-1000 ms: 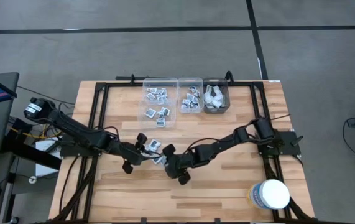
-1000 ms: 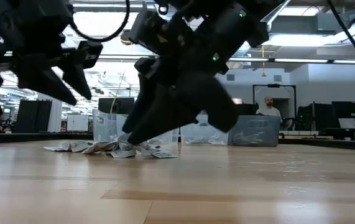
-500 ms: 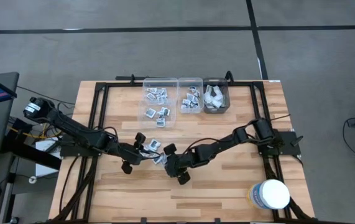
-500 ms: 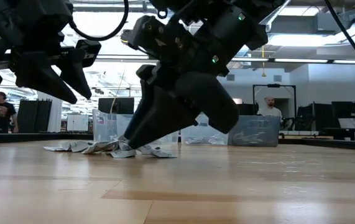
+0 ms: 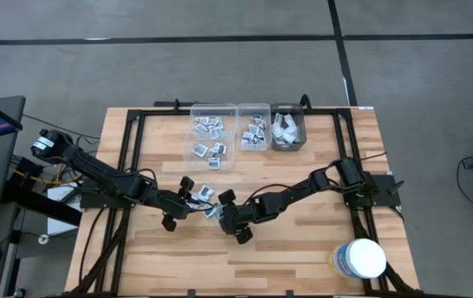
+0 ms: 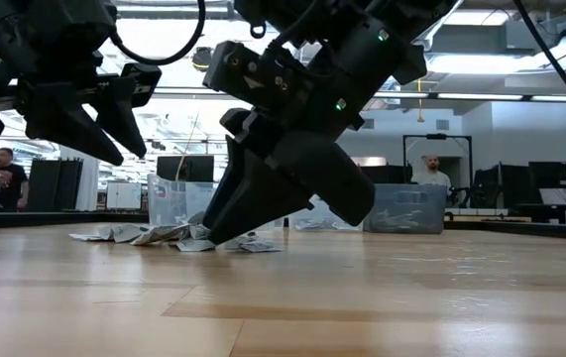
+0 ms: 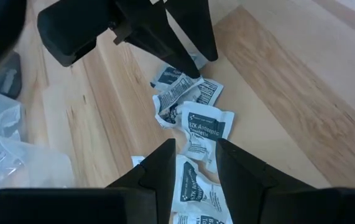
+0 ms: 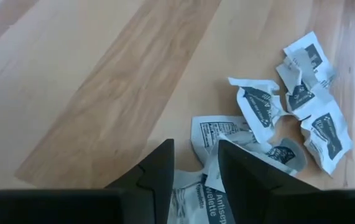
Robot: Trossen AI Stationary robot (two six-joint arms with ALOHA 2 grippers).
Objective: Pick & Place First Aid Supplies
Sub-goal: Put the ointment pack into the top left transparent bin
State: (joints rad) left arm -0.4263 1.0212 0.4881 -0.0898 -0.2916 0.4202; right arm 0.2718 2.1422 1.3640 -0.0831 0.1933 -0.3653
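First aid supplies: loose pile of small antiseptic towelette packets (image 7: 203,121) sits near table centre, between the two grippers, lying flat and crumpled, corners pointing every which way, no common long axis. From above, most of the pile (image 5: 205,195) is covered by the gripper bodies; only a couple of packets show. Print is partly readable in both wrist views, nowhere else. Right gripper (image 8: 196,163) is down on the pile's 4 o'clock side, fingers angled to the wood and narrowed around the edge of one crumpled packet (image 8: 217,149); cannot tell if it really has hold of it, since the packet runs out of frame at the fingertips. At table height the right gripper (image 6: 225,230) blocks the contact point too. Left gripper (image 7: 193,163) hovers off the table at the pile's 9 o'clock side, fingers slightly parted, nothing between them, packets below. More packets are sorted into three clear bins (image 5: 247,126) at the table's 12 o'clock edge; the rightmost bin's (image 5: 287,130) contents are pale and hard to identify. White round tub (image 5: 360,258) at 5 o'clock, label mostly hidden. People (image 6: 427,171) stand far behind the table.
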